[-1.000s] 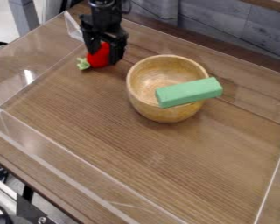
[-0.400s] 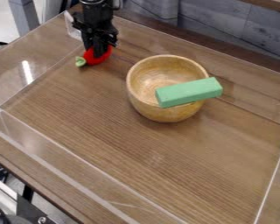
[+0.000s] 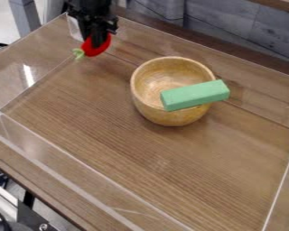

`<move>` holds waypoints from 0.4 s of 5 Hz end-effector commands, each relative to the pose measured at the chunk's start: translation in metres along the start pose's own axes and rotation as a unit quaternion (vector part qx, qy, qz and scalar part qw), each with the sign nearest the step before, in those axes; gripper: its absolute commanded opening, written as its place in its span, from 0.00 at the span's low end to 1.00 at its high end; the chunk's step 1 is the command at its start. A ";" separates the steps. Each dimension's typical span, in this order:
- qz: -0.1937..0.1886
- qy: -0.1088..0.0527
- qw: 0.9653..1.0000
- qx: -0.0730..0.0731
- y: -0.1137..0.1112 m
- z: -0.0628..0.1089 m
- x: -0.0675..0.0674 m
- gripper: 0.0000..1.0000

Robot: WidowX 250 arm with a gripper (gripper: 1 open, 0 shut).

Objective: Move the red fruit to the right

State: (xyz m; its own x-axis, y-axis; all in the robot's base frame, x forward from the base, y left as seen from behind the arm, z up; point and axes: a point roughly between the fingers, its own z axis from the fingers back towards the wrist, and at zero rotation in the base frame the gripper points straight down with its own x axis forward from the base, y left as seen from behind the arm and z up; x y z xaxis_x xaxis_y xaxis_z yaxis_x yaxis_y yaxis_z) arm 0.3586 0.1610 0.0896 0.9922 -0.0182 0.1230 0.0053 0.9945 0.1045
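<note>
Fruit and fingers sit together toward the upper left of the wooden bowl. The black gripper points straight down, and its two fingers are closed on the red fruit, pinching it from either side. The fruit hangs between the fingertips, lifted clear of the table, with its light-green leafy tuft sticking out on the side away from the bowl. The fruit is small, round and bright red, far smaller than the bowl.

The bowl is round, pale, smooth-turned wood with a thick rim. A green block, a rectangular bar with softly rounded edges and a matte look, lies tilted across the bowl's rim on the side away from the gripper, one end dipping inside.

Beneath the bowl the table is dark brown with a straight wood grain, and low clear plastic walls border it. Grey boards run behind the bowl at the back.
</note>
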 end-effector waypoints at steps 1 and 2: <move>0.028 -0.045 0.999 0.011 -0.022 0.044 0.010 0.00; -0.028 -0.047 0.999 -0.005 -0.064 0.050 0.005 0.00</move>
State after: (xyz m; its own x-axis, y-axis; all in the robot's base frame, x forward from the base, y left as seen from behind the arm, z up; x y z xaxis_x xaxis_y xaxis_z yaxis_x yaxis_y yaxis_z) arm 0.3556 0.0853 0.1087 0.9861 -0.0881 0.1411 0.0780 0.9941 0.0760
